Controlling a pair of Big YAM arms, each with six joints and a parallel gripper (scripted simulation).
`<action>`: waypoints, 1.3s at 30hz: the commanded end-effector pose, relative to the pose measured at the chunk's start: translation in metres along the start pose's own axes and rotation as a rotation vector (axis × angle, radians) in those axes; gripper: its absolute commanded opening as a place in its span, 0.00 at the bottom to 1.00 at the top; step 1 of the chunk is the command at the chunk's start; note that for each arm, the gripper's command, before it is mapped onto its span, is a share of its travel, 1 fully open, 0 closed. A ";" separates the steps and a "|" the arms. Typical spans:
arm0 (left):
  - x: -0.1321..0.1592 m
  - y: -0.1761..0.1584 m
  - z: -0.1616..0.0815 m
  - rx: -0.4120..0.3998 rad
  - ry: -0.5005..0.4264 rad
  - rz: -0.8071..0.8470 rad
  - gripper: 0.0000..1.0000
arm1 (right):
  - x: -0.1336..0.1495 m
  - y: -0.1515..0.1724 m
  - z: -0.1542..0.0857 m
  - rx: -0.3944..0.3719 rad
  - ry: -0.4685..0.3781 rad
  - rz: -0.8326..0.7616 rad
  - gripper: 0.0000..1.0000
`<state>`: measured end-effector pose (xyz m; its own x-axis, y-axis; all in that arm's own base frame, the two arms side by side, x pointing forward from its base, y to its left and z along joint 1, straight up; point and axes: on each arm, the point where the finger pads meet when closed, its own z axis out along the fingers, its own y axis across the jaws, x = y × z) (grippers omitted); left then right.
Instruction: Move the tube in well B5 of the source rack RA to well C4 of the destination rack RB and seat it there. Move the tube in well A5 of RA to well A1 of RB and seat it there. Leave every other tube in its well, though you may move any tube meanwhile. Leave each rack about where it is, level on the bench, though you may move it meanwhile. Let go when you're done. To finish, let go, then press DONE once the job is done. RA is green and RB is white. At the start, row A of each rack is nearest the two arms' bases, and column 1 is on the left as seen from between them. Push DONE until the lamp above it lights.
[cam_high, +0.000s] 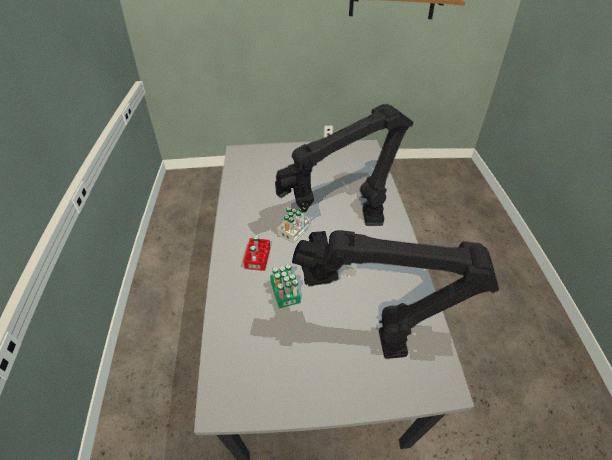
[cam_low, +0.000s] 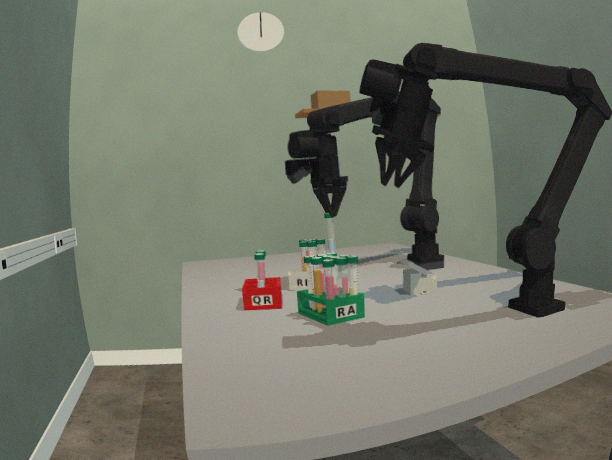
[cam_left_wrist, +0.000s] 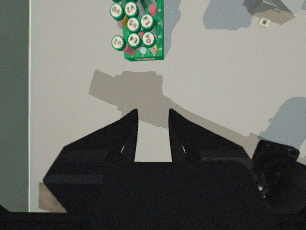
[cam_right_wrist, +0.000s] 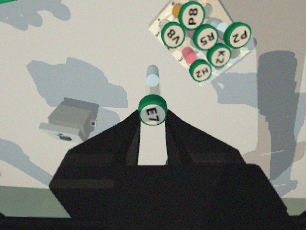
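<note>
On the surface (cam_high: 325, 375) (cam_low: 350, 400) (cam_left_wrist: 65, 50) (cam_right_wrist: 110, 30), RA (cam_high: 297, 301) (cam_low: 331, 316) (cam_left_wrist: 159, 30) (cam_right_wrist: 6, 1) and RB (cam_high: 295, 239) (cam_low: 300, 282) (cam_right_wrist: 160, 30) sit toward the edge opposite the bases, the left pincer (cam_high: 320, 276) (cam_low: 391, 185) (cam_left_wrist: 153, 114) parted and unladen, the right pincer (cam_high: 304, 206) (cam_low: 331, 214) (cam_right_wrist: 152, 115) gripping tube E7 (cam_low: 330, 232) (cam_right_wrist: 152, 109), its seating and DONE apparently left, other transfer unclear.

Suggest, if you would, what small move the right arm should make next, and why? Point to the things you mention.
I would probably shift the right gripper (cam_high: 304, 206) (cam_low: 332, 214) (cam_right_wrist: 152, 115) sideways towards the white rack (cam_high: 286, 235) (cam_low: 298, 281) (cam_right_wrist: 159, 31) before lowering: its jaws grip a green-capped tube (cam_low: 330, 232) (cam_right_wrist: 152, 110) near the top, and in the wrist view the tube's lower end appears beside the rack, not over a well.
</note>
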<state>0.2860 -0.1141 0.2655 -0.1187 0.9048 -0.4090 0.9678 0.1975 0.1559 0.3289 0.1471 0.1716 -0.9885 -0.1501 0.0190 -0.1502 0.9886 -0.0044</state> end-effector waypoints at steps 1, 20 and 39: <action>-0.009 0.009 -0.012 -0.032 -0.015 0.012 0.30 | 0.007 -0.013 -0.014 -0.006 -0.029 -0.005 0.00; -0.009 0.009 -0.012 -0.032 -0.015 0.012 0.30 | 0.026 -0.041 -0.035 -0.015 -0.085 -0.005 0.00; -0.009 0.009 -0.012 -0.032 -0.015 0.012 0.30 | -0.001 -0.060 -0.020 -0.011 -0.078 -0.005 0.00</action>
<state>0.2860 -0.1141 0.2655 -0.1187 0.9048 -0.4090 0.9678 0.1975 0.1559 0.3128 0.0872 0.1727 -0.9890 -0.1481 -0.0008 -0.1481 0.9890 -0.0003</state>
